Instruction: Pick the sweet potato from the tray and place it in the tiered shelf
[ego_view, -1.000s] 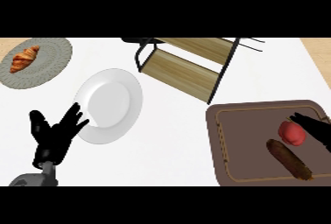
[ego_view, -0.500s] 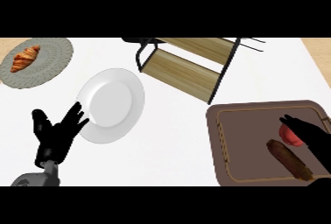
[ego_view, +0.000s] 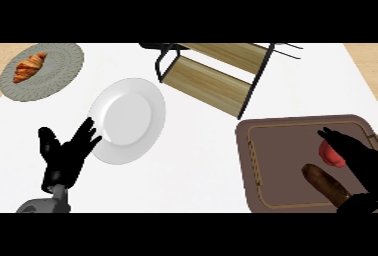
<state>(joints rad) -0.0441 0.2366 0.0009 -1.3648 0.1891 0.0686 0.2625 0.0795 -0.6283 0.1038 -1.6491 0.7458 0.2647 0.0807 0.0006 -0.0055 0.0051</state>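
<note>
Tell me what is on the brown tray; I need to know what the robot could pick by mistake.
On the tray lie a brown sweet potato and a red item. The right robot hand covers part of the red item, so it cannot be identified.

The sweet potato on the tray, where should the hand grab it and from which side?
Judging by its pose, grip the sweet potato across its middle, coming from above. It is long and thin and lies flat on the brown tray, slanting toward the lower right, so fingers can close across its narrow width. The right hand sits just beside it, next to a red item. Its lower end is hidden by the hand.
</note>
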